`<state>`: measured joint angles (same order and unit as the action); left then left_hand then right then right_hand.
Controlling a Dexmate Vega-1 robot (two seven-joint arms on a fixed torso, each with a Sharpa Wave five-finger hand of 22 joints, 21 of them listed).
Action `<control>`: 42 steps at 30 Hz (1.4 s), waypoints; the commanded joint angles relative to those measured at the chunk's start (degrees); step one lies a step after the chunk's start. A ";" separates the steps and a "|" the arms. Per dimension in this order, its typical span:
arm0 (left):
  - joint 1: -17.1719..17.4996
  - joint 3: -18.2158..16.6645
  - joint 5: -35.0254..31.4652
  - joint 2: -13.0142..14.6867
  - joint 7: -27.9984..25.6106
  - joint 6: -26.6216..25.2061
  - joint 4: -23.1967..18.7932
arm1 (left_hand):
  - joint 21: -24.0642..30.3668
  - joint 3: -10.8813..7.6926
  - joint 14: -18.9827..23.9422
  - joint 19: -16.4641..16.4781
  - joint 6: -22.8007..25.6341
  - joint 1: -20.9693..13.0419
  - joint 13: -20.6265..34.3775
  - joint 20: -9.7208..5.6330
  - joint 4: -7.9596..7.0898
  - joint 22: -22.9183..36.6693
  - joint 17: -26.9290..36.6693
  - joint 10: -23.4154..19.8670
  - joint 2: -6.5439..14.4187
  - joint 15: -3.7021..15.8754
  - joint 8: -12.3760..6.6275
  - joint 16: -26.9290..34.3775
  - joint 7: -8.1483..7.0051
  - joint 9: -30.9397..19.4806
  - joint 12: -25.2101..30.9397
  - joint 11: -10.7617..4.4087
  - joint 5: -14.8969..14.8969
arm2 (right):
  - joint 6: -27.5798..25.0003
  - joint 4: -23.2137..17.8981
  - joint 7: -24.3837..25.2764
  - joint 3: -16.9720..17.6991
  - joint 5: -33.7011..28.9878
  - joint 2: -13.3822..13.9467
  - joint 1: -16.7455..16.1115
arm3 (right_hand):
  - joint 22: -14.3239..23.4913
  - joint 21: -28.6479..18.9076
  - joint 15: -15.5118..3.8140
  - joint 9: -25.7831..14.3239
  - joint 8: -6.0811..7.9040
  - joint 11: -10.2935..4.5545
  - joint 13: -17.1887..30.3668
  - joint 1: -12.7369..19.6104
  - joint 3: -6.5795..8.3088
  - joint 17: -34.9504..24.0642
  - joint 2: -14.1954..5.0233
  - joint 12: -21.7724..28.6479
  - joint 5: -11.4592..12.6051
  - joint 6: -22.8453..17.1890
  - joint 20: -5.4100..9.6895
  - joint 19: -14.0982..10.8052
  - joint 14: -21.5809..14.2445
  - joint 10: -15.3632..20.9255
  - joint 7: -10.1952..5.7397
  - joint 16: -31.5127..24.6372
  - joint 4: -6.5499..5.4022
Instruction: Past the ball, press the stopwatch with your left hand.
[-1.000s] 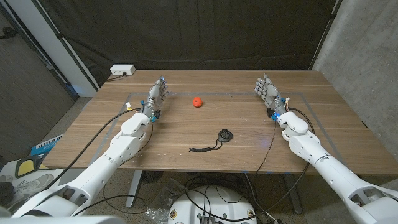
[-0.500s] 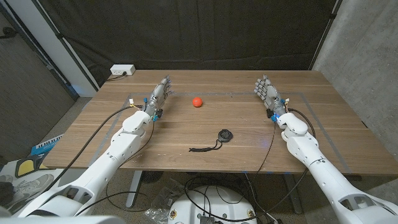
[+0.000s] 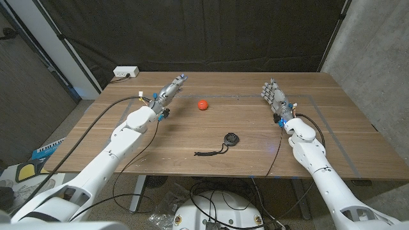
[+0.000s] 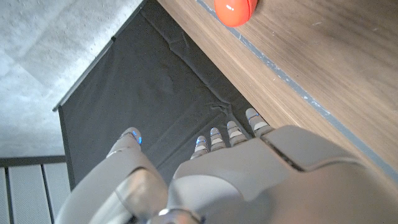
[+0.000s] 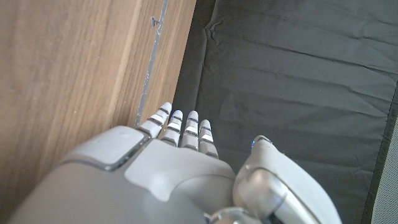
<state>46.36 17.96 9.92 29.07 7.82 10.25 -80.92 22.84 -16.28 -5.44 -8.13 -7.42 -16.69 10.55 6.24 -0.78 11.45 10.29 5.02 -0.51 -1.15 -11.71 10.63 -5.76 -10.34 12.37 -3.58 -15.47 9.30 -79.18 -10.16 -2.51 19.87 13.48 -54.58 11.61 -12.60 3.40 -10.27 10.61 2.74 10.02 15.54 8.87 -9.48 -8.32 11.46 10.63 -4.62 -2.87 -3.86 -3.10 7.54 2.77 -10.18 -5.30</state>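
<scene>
Both arms are built of smooth white rounded shells, thick at the forearm and narrowing toward the wrist. The left robot hand [image 3: 167, 91] is grey metal with slim segmented fingers; small blue and yellow fittings sit at its wrist, and a black cable runs from there back along the left arm. The right robot hand [image 3: 275, 94] is the same grey, with dark gaps between the finger segments and a black cable looping from its wrist. In the wrist views, the palm of each hand is a glossy pale-grey plate, and the fingers [image 4: 215, 136] show silver bands with blue-tinted tips [image 5: 176, 114].
</scene>
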 commanded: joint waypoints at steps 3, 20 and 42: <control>-0.90 1.17 -9.94 3.21 3.43 -1.17 -4.95 | -0.52 -0.05 -0.40 -1.15 0.05 -1.35 0.37 0.39 1.09 0.28 0.39 -0.96 -0.55 -0.30 -0.12 0.37 0.62 -0.31 0.16 -0.35 -0.14 | -1.18 -3.60 -0.56 3.16 -3.79 -3.65 -2.80 | 0.07 -0.37 0.58 -0.17 0.29 0.04 0.30 0.51 0.28 -0.24 0.45 0.40 0.19 -0.36 0.02 -0.38 0.16 0.54 -0.07 -0.10 0.16; -1.74 2.19 -18.23 7.32 7.92 -0.12 -11.08 | -0.54 0.49 -0.61 -1.07 2.24 -4.01 0.67 1.20 3.16 0.50 0.67 -2.94 -2.53 -0.99 -0.86 0.60 0.91 -0.49 0.77 1.08 -0.13 | -0.73 -8.00 1.55 3.33 -6.42 -6.04 -6.57 | 0.08 -0.38 0.64 -0.17 0.28 0.14 0.31 0.41 0.29 -0.26 0.52 0.41 0.16 -0.38 0.01 -0.39 0.09 0.64 -0.07 -0.09 0.18; -7.33 6.16 -23.86 9.53 19.82 4.13 -12.59 | -0.31 1.49 0.87 -0.37 5.73 -6.49 0.99 1.57 5.05 0.68 0.96 -5.87 -4.79 -0.63 -1.82 1.22 1.21 -0.66 1.69 1.63 -0.52 | -0.75 -12.14 6.46 1.51 -11.20 -6.39 -8.72 | 0.08 -0.43 0.58 -0.18 0.33 0.15 0.32 0.45 0.39 -0.24 0.62 0.48 0.14 -0.59 0.01 -0.51 -0.08 0.97 -0.23 -0.08 0.36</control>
<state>41.55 22.09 -10.48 37.52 22.11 12.38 -92.37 22.40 -14.72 -4.81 -8.50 -2.23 -22.84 11.35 7.70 3.90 11.87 11.08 -0.21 -5.01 -1.94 -12.97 11.51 -4.39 -10.81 13.80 -1.84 -15.69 7.87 -89.76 -6.12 -0.16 10.52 7.72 -62.19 11.59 -12.60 3.39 -10.26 10.60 2.81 10.00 15.86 9.02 -9.46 -8.01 11.66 10.62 -4.92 -2.86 -3.85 -3.10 8.07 2.45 -10.17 -5.14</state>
